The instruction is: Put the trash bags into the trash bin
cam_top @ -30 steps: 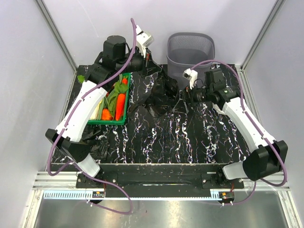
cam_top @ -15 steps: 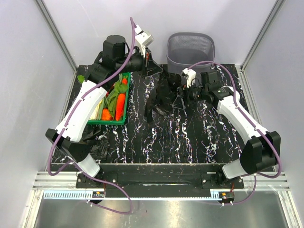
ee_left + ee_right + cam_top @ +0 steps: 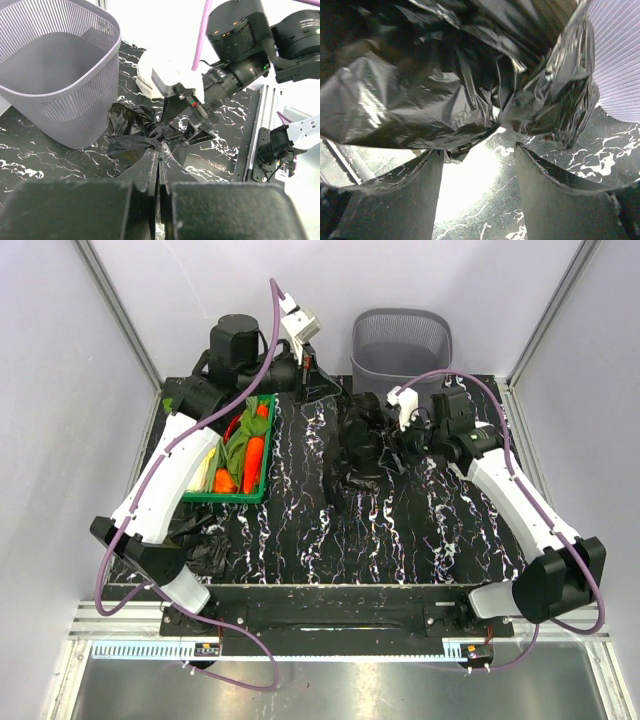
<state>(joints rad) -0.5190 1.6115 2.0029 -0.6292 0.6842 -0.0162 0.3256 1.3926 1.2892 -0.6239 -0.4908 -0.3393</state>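
- Since a second ago the trash bag (image 3: 360,445) has drawn up from a wide sprawl on the worktop (image 3: 400,530) into a narrow bunch, and the right claw (image 3: 477,150) has moved in on it with its jaws narrowing.
- At this moment the left claw (image 3: 158,155) is clamped tight, pinching a twisted neck of the bag's film right at its fingertips; the rest of the bag trails away ahead of it.
- Jaws of the right claw stand apart, with glossy crinkled film hanging just ahead of its tips; I cannot tell whether the pads touch it.
- Both claws face each other across the bag, near one another.
- Ahead and to the left of the left claw, the trash bin (image 3: 55,75) stands upright, the bag close to its foot.
- Well behind the left claw, near that arm's base, a second black bag (image 3: 205,540) lies crumpled on the worktop.
- Also behind the left claw, beside its arm, sits a green crate (image 3: 225,498) with carrots (image 3: 254,460).
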